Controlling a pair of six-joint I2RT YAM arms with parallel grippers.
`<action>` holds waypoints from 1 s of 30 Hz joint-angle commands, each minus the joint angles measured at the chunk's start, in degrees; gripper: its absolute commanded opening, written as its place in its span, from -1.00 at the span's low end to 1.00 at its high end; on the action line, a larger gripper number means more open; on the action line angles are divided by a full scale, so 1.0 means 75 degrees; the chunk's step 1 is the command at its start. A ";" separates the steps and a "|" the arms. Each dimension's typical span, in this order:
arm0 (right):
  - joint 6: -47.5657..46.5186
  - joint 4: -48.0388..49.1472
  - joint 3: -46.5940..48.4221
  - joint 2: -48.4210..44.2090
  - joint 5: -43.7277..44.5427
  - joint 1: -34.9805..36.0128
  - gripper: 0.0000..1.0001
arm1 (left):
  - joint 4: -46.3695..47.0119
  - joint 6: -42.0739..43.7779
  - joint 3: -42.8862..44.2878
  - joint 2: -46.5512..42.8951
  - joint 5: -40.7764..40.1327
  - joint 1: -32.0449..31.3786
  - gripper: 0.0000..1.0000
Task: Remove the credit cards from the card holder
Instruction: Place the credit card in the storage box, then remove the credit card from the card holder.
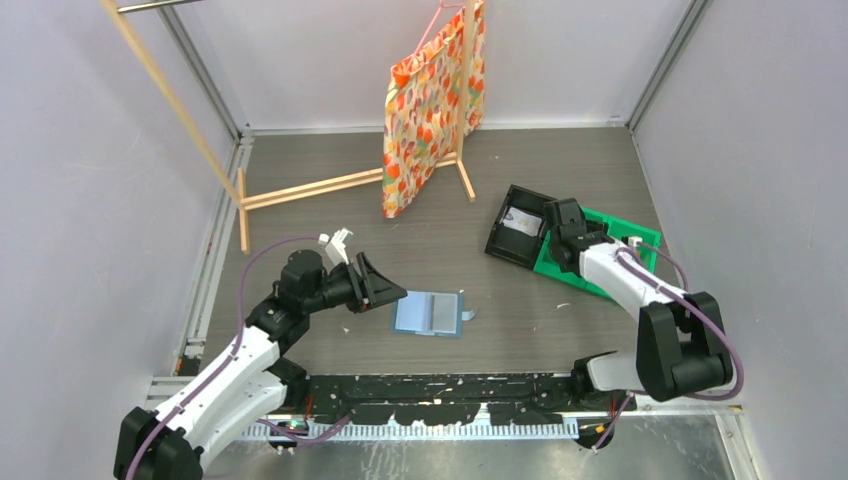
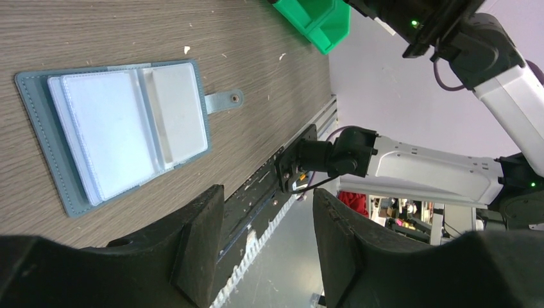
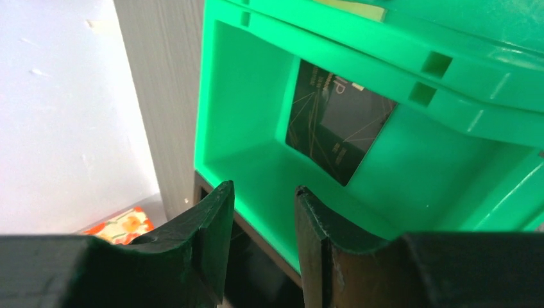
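Note:
The teal-blue card holder (image 1: 428,313) lies open on the table, its pale translucent leaves facing up; it also shows in the left wrist view (image 2: 115,138) with its snap tab (image 2: 224,101) to the right. I cannot tell whether its sleeves hold any cards. My left gripper (image 1: 385,285) is open and empty just left of it, above the table (image 2: 266,237). My right gripper (image 1: 556,214) is open and empty (image 3: 263,224) over the bins. A dark credit card (image 3: 337,122) leans inside the green bin (image 3: 244,96). A whitish card (image 1: 520,222) lies in the black bin (image 1: 505,245).
The green bin (image 1: 610,240) and black bin stand side by side at the right. A wooden rack (image 1: 300,188) with a hanging floral bag (image 1: 425,110) stands at the back. Walls close in both sides.

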 commanded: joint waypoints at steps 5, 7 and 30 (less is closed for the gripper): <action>-0.2272 0.0306 0.0071 -0.1550 -0.0807 -0.0012 -0.18 | 0.0584 -0.0081 -0.0143 0.0161 0.0142 0.0005 0.08; -0.4433 0.1084 0.0104 -0.1895 -0.1707 -0.0013 -0.16 | 0.0588 -0.0070 -0.0129 0.0229 0.0097 -0.0004 0.08; -0.5970 0.3249 -0.1680 -0.1170 -0.3995 0.5916 0.09 | 0.3337 -0.0300 -0.0832 0.3976 -0.0815 -0.0334 0.00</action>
